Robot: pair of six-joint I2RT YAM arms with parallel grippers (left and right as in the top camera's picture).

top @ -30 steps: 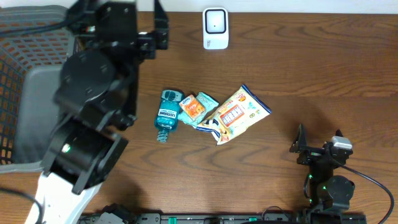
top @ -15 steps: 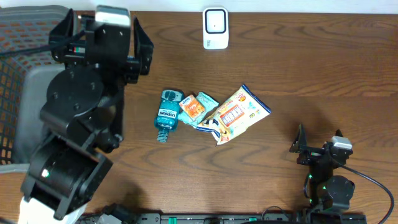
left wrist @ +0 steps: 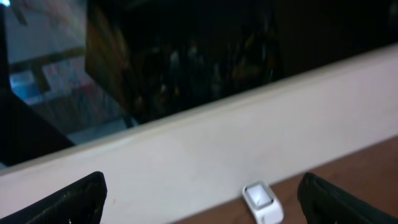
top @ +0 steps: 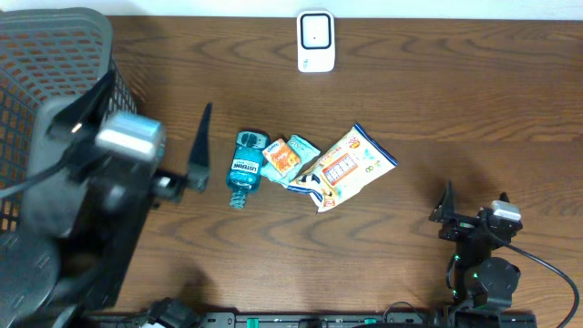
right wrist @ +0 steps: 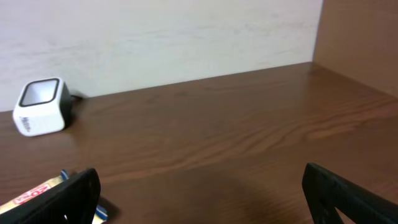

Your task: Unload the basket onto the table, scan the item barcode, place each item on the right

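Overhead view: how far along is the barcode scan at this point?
Done: nothing visible. The mouthwash bottle, small packets and snack bag lie clustered mid-table, apart from the scanner. In hand: nothing; the left claw and right claw are both open and empty. Left: grasp an item and show its barcode to the scanner.
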